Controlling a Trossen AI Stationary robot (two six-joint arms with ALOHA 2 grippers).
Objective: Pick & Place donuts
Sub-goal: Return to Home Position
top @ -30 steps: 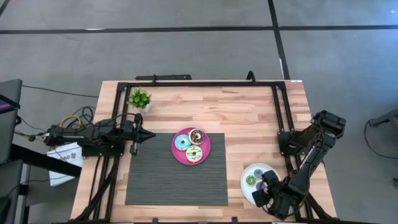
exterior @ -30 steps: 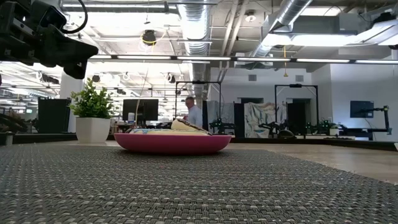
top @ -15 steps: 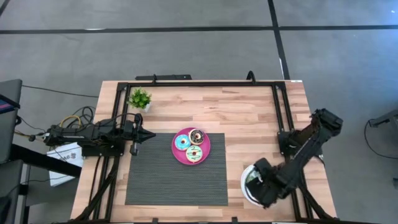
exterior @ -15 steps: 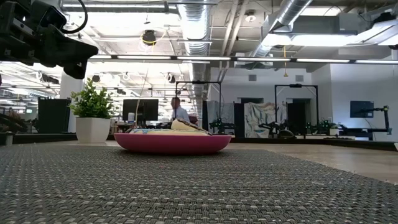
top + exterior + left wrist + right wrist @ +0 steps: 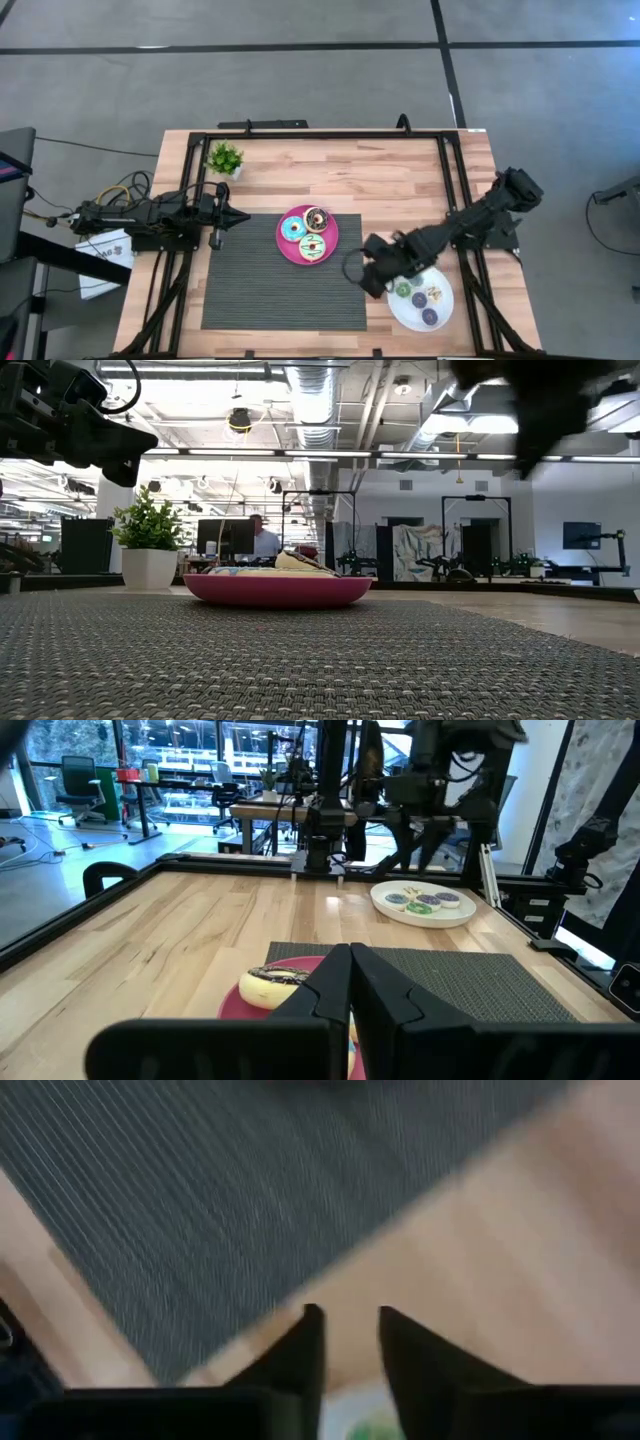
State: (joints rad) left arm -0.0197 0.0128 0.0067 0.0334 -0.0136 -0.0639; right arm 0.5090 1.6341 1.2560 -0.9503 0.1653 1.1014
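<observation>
Three donuts, blue, chocolate-brown and green, lie on the pink plate at the mat's far edge. Several more donuts, among them a green and a purple one, lie on the white plate near the table's right front. My right gripper hangs pointing down between the two plates, over the mat's right edge; its fingers stand narrowly apart with nothing between them. My left gripper waits shut and level at the table's left.
A grey woven mat covers the table's middle front. A small potted plant stands at the far left. A black frame runs around the tabletop. Bare wood lies beyond the mat at the back.
My right gripper has swung from the table's near right corner, above the white plate, toward the table's left and the pink plate, rising and rolling on the way. The white plate with its donuts now shows uncovered.
</observation>
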